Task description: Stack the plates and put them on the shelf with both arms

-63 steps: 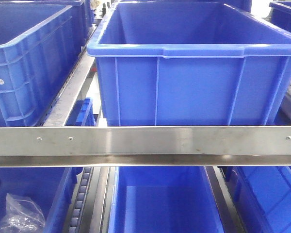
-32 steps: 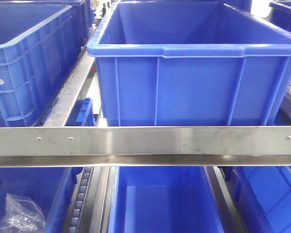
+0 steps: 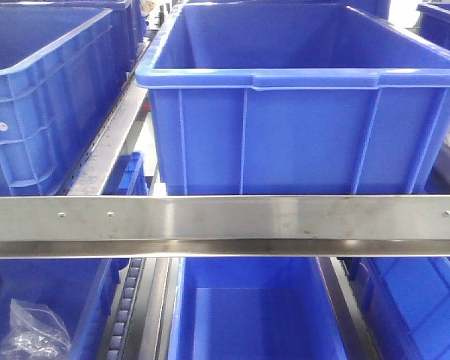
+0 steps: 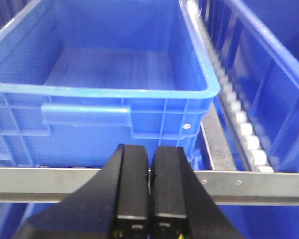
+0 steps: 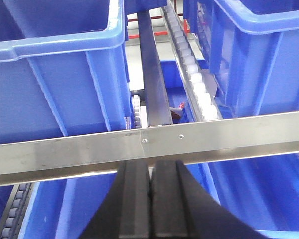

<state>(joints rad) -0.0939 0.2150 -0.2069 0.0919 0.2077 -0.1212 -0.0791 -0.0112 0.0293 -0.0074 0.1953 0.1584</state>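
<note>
No plate shows in any view. My left gripper [image 4: 150, 152] is shut and empty; its black fingers rise in front of a steel shelf rail [image 4: 269, 185], facing an empty blue bin [image 4: 114, 79]. My right gripper [image 5: 150, 167] is shut and empty, its tips just below a steel rail [image 5: 65, 152] between blue bins. Neither gripper nor arm shows in the front view.
The front view shows a rack: a large empty blue bin [image 3: 300, 97] on the upper level, another blue bin [image 3: 37, 90] to its left, a steel crossbar [image 3: 225, 225], and lower blue bins [image 3: 247, 315], one with a clear plastic bag [image 3: 30, 334]. Roller tracks [image 5: 192, 74] run between bins.
The front view has shifted very slightly; the bins and rail stand almost the same. Nothing was picked up or let go.
</note>
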